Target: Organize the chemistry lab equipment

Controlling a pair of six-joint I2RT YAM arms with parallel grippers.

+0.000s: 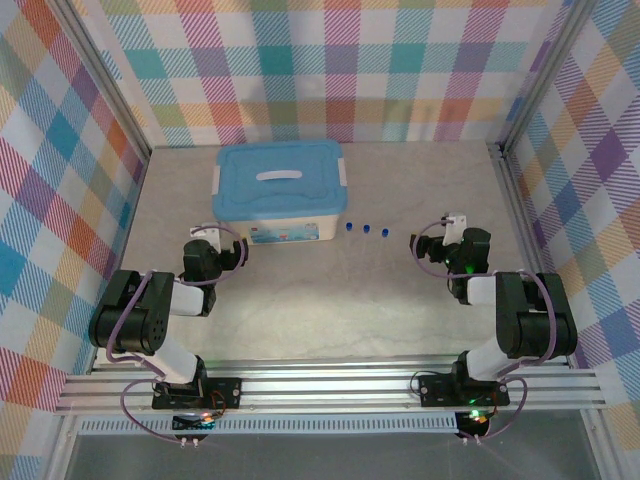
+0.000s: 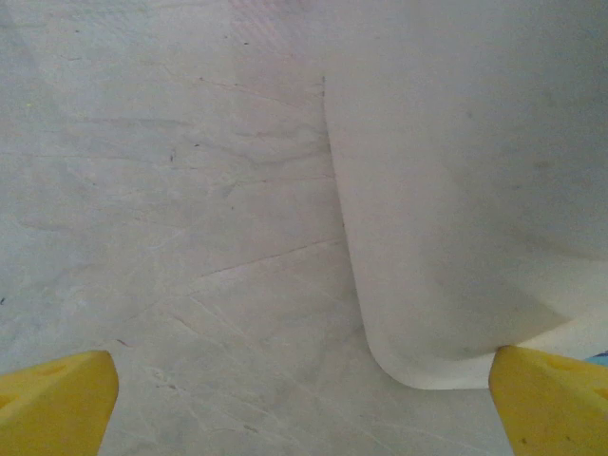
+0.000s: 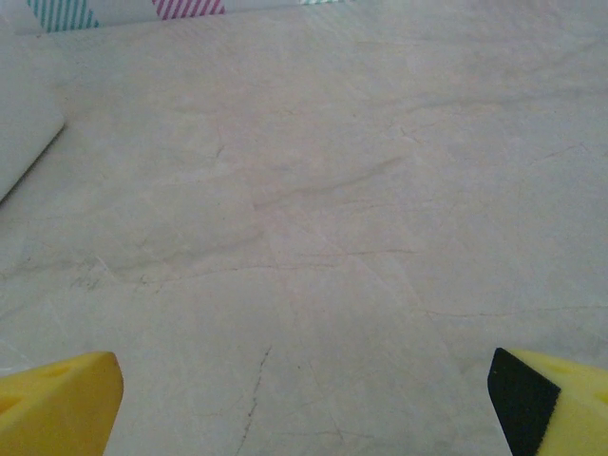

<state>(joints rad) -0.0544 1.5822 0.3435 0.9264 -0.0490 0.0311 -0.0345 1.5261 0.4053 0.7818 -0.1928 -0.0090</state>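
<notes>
The left gripper [image 2: 304, 408] has its yellow jaws spread wide over bare table [image 2: 171, 237] with nothing between them, its right-hand finger just beside the rounded lower corner of the white plastic tub [image 2: 456, 190]. The right gripper [image 3: 304, 404] is likewise spread wide and holds nothing, low over the pale, marbled tabletop. From above, the three blue-capped tubes [image 1: 366, 230] lie in a short row on the table just right of the tub's front corner, between the two grippers, and the tub wears its blue lid [image 1: 280, 180].
</notes>
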